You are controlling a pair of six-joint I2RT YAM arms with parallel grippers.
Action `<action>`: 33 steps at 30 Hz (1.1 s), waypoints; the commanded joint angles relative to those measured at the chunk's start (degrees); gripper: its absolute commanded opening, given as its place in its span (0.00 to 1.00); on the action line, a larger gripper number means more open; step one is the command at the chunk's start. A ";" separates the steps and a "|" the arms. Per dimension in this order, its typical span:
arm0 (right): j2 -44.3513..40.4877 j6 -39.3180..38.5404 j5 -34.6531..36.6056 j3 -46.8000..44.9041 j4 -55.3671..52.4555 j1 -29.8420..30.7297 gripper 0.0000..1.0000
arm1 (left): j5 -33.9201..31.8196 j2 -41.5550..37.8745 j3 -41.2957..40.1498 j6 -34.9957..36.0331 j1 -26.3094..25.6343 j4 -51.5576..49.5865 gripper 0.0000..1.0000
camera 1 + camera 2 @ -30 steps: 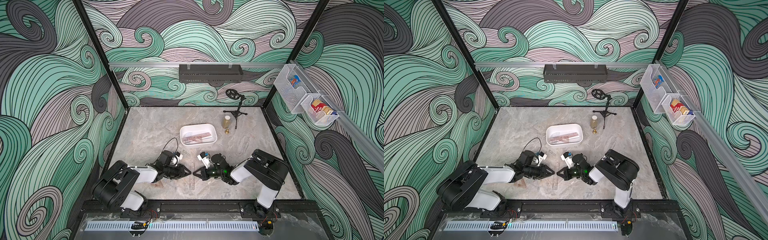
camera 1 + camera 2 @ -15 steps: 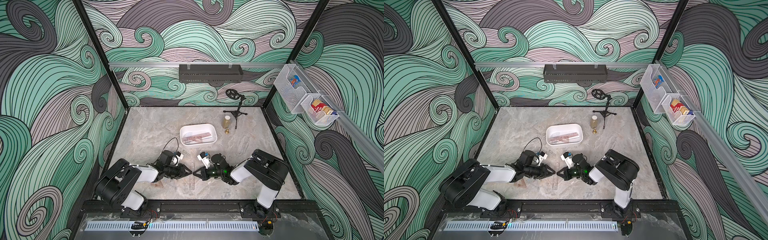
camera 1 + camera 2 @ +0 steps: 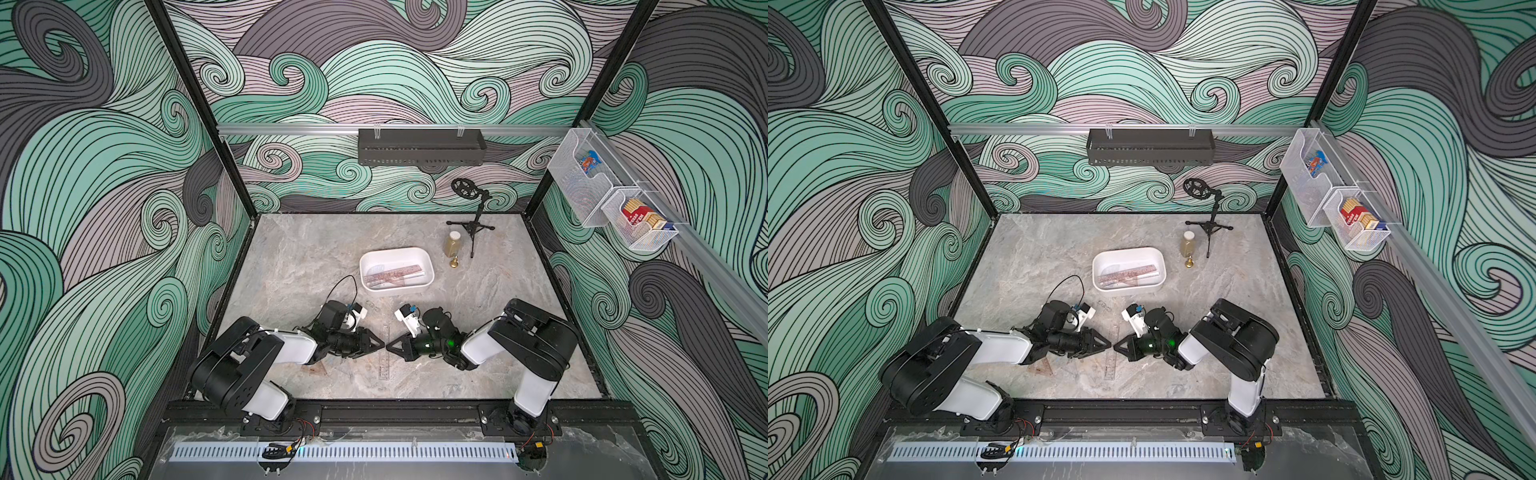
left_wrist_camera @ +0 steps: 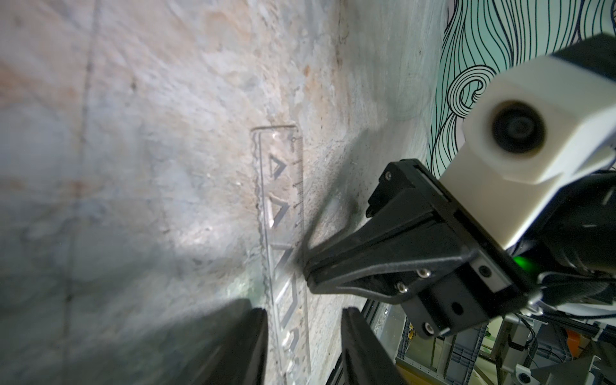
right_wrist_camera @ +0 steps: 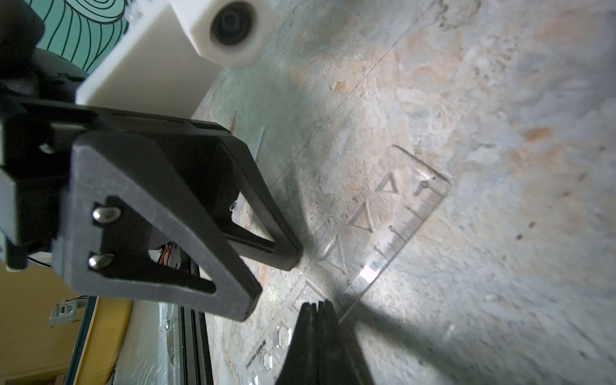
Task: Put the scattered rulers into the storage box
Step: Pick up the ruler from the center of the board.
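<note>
A clear straight ruler (image 3: 385,358) (image 3: 1111,362) lies flat on the marble table between my two grippers. My left gripper (image 3: 379,343) (image 4: 303,333) is open, its fingers straddling the ruler (image 4: 283,213) without closing on it. My right gripper (image 3: 390,345) (image 5: 316,316) is shut, its tip resting at the ruler (image 5: 383,233) from the opposite side. A reddish-brown set square (image 3: 316,368) (image 3: 1042,368) lies partly under the left arm. The white storage box (image 3: 428,266) (image 3: 1158,266) stands behind the grippers with several rulers inside.
An amber bottle (image 3: 453,244), a small brass piece (image 3: 455,262) and a black tripod stand (image 3: 473,224) stand right of the box. On the walls hang a black tray (image 3: 420,146) and wire baskets (image 3: 611,195).
</note>
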 commanded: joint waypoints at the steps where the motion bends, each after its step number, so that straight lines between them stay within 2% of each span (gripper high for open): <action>1: 1.00 -0.96 2.92 -2.36 -8.64 0.19 0.00 | -2.78 1.43 0.05 0.23 -0.48 -4.07 0.42; 15: 2.04 -0.34 1.39 -1.24 -6.91 0.12 0.00 | -2.50 2.90 -0.24 -0.41 -1.15 -2.21 0.42; 24: -5.31 -1.31 0.57 1.69 -8.42 0.02 0.00 | -7.94 -6.76 2.62 2.67 0.79 -12.33 0.42; 33: -0.80 -2.25 -1.40 5.05 -8.87 0.11 0.00 | -6.17 -4.45 3.31 2.59 1.47 -11.91 0.42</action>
